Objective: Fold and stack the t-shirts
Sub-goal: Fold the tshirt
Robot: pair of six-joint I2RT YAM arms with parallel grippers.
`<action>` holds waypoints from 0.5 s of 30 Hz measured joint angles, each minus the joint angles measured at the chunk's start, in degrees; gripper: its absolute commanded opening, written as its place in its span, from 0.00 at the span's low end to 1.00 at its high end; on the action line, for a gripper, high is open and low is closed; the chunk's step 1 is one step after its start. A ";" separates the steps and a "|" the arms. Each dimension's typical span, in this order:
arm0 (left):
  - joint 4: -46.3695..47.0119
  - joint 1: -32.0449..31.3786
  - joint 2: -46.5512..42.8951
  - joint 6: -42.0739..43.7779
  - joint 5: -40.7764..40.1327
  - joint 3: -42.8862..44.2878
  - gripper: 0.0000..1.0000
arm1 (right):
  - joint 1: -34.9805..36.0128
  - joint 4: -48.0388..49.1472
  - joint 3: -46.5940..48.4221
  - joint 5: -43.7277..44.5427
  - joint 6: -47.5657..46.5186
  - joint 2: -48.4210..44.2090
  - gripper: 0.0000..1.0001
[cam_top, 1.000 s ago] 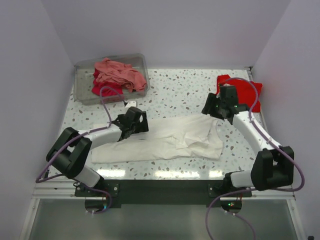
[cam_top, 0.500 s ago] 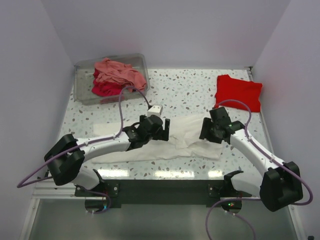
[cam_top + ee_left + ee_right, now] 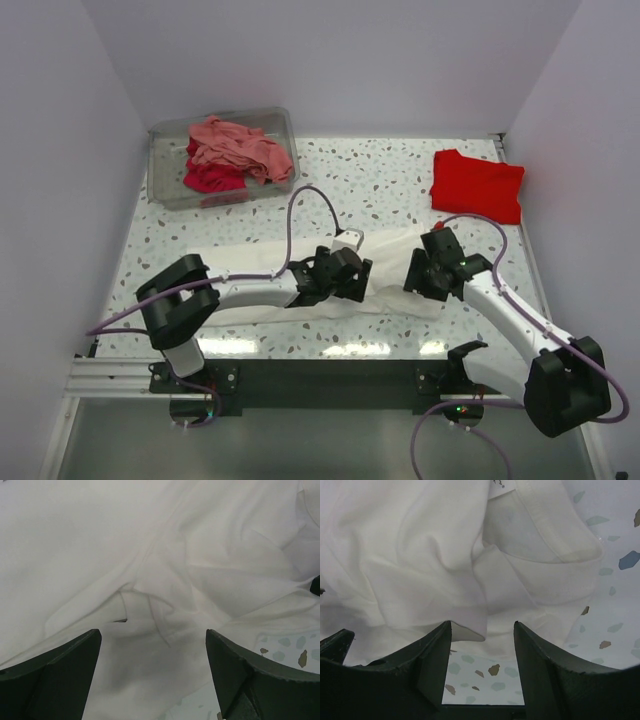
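Top view: the red t-shirt (image 3: 478, 185) is lying folded at two o'clock, the white t-shirt (image 3: 390, 250) is sprawling unfolded at centre, and the pink and crimson t-shirts (image 3: 235, 150) are waiting in the bin (image 3: 162, 185) at ten.
Left wrist: the left gripper (image 3: 152, 650) is hovering over white cloth, jaws apart.
Right wrist: the right gripper (image 3: 481, 627) is straddling the hem, jaws apart and gripping nothing.

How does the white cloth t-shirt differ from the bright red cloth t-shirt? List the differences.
The white cloth t-shirt lies spread long and rumpled; the bright red cloth t-shirt is folded into a compact rectangle. The white one covers far more surface than the red. White lies along the near side, red at the far right corner. Both rest on the speckled table.
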 measured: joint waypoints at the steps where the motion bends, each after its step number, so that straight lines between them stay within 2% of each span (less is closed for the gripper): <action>1: 0.13 -0.02 0.44 0.00 0.02 0.52 0.87 | 0.00 0.02 -0.04 0.00 0.07 0.04 0.55; 8: 0.39 -0.24 2.58 -0.20 0.13 1.38 0.73 | 0.00 1.42 -0.55 -0.17 0.79 0.52 0.40; 15: 0.20 -1.55 4.17 -1.11 0.37 1.55 0.64 | 0.07 2.75 -0.83 -0.46 1.07 1.53 0.37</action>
